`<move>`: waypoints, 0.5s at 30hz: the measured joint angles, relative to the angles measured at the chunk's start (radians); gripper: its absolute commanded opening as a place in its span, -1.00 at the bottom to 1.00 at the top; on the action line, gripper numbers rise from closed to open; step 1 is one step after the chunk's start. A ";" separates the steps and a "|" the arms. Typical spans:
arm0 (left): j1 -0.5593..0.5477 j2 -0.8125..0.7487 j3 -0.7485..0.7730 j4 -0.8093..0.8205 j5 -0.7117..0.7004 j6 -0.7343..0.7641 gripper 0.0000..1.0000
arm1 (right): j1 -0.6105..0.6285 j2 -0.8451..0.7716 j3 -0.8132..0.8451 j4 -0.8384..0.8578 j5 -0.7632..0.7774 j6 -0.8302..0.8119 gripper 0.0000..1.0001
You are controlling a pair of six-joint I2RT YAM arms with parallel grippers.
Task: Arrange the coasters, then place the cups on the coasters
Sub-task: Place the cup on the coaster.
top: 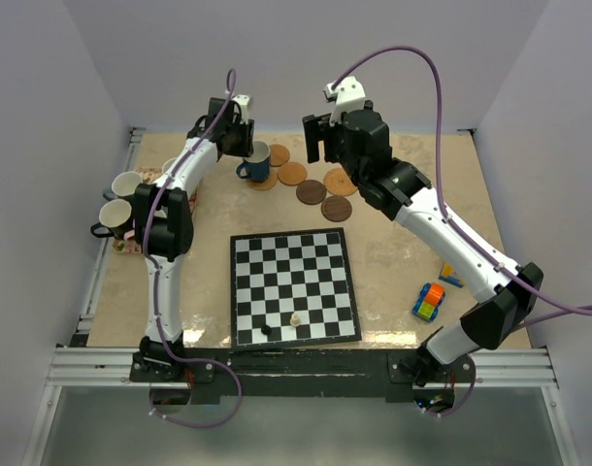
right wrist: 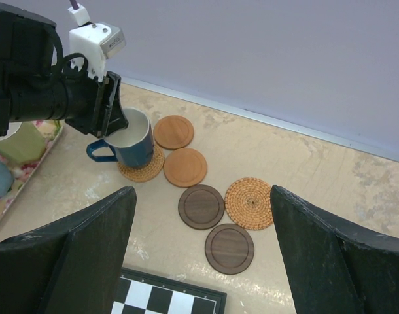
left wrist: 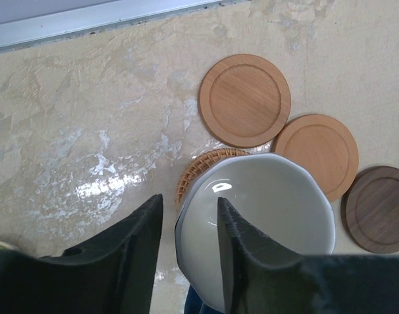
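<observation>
A dark blue cup (top: 254,163) (right wrist: 133,140) stands upright on a woven coaster (left wrist: 198,167) (right wrist: 142,171) at the back of the table. My left gripper (left wrist: 190,199) (top: 246,146) is open over its rim, one finger inside the white interior (left wrist: 265,216), the other outside with a gap to the wall. To the right lie two tan wooden coasters (right wrist: 173,132) (right wrist: 185,167), two dark ones (right wrist: 201,207) (right wrist: 229,248) and a woven one (right wrist: 250,203). My right gripper (right wrist: 203,190) (top: 315,146) hangs open above them, holding nothing.
More cups (top: 126,183) (top: 113,216) sit on a floral mat (top: 131,243) at the left edge, beside my left arm. A chessboard (top: 293,287) with two pieces lies at the front centre. A small toy car (top: 428,302) rests at the front right.
</observation>
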 measured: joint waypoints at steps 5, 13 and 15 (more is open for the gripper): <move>0.000 0.000 -0.032 0.040 0.009 0.000 0.17 | 0.000 0.000 0.000 0.000 0.000 0.000 0.75; 0.000 -0.021 -0.100 0.084 0.008 -0.001 0.27 | 0.000 0.000 0.000 0.001 0.001 0.000 0.75; 0.000 -0.040 -0.118 0.096 0.008 -0.002 0.32 | 0.000 -0.002 -0.001 0.002 0.001 0.000 0.75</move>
